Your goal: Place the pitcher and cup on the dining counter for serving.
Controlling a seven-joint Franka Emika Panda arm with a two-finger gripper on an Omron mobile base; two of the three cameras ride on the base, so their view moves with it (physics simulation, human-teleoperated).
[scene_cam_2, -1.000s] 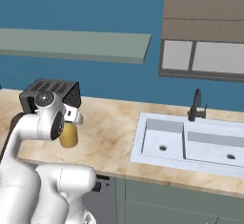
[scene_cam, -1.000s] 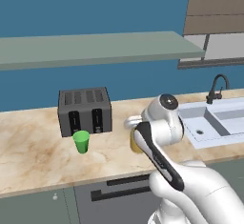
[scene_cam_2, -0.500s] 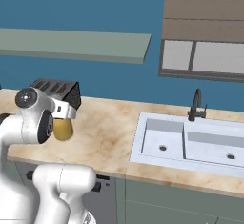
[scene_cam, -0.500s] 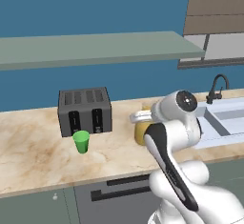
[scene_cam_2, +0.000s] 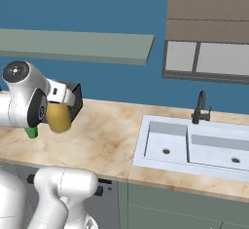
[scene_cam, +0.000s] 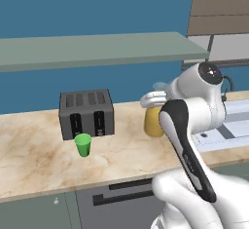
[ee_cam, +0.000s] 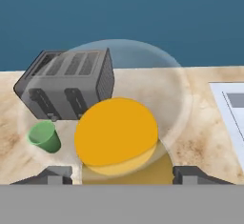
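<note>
Your tool (ee_cam: 116, 175) is clamped wide around the pitcher (ee_cam: 116, 132), carrying it clear of the table (scene_cam: 34, 155), likely for transfer to the dining counter. The cup (ee_cam: 44, 136) stands at nine o'clock of the pitcher, before the toaster (ee_cam: 69, 82).

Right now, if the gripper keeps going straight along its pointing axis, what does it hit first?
The pitcher: it sits dead ahead of the gripper, between the open fingertips. Whether they already touch it, I cannot tell. Behind it lie the toaster and the cup, off to one side.
</note>
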